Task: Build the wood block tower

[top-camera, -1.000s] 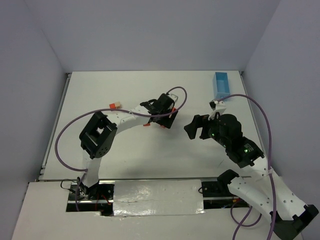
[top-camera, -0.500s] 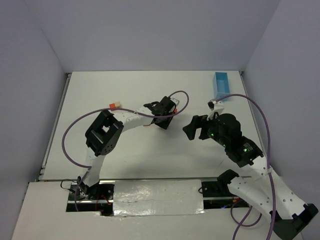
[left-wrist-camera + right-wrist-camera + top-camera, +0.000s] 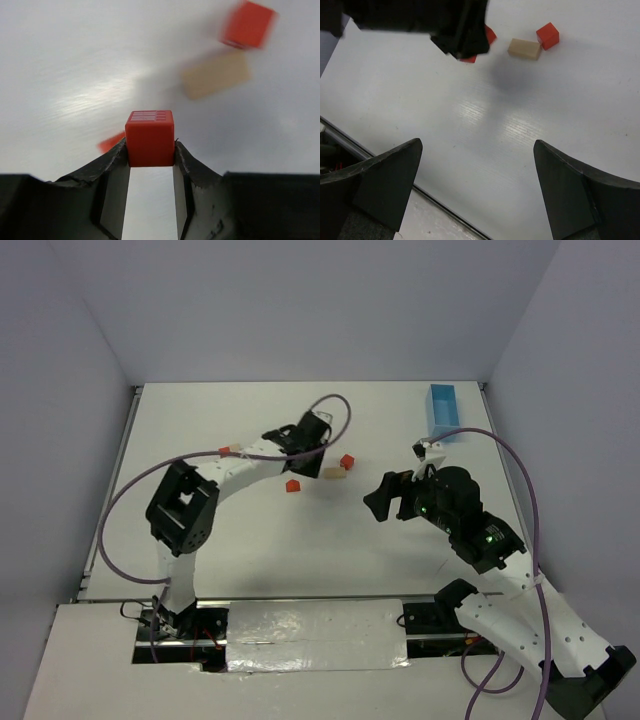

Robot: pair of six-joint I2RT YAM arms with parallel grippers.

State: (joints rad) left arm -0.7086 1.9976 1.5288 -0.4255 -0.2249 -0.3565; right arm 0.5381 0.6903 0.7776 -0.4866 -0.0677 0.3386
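My left gripper (image 3: 149,152) is shut on a red-orange cube (image 3: 149,138), held above the table. In the top view that gripper (image 3: 303,440) hangs over the far middle of the table. Below it lie loose blocks: a red cube (image 3: 347,461), a tan bar (image 3: 334,473) and a small red block (image 3: 292,485). The left wrist view shows them blurred: the red cube (image 3: 248,24), the tan bar (image 3: 215,74), the small red block (image 3: 111,142). My right gripper (image 3: 477,145) is open and empty, right of the blocks (image 3: 385,498). Its view shows the red cube (image 3: 548,35) and the tan bar (image 3: 524,49).
A light-blue tray (image 3: 443,410) stands at the far right edge of the table. Another small red block (image 3: 225,451) peeks out beside the left arm's forearm at the far left. A taped strip (image 3: 315,632) runs along the near edge between the arm bases.
The left gripper has shut on a red cube and moved up and to the far left, uncovering the blocks it had hidden. The right gripper has barely shifted.
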